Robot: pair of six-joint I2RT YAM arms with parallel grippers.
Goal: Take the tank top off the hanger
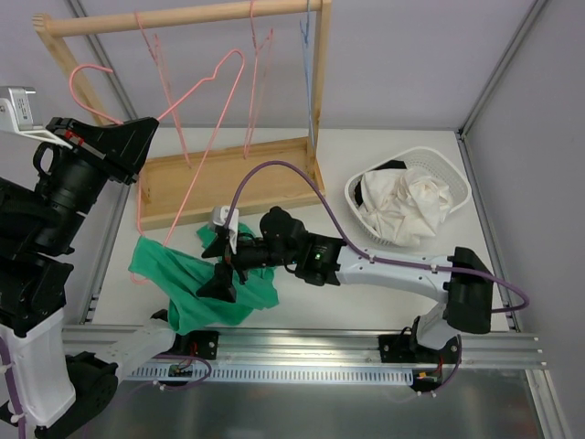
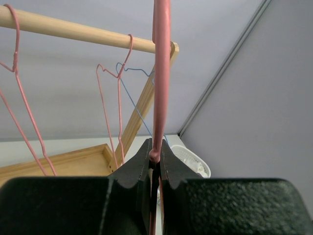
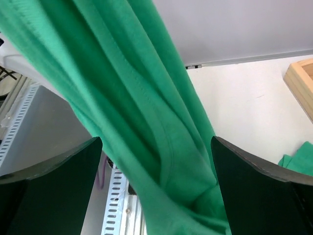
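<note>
Your left pincer (image 2: 155, 161) is pressed shut on the thin pink wire hanger (image 2: 160, 73), held high at the far left. Your right pincer (image 1: 219, 263) is spread wide, gripping nothing, with a fold of the green knit tank top (image 1: 196, 293) running between its fingers. The top hangs from the hanger above the white bench (image 1: 320, 311) at the near left, between the right pincer's open fingers, long axis far-left to near-right and its far-left end apparently at the hanger's low corner, so the right arm is the nearer one.
</note>
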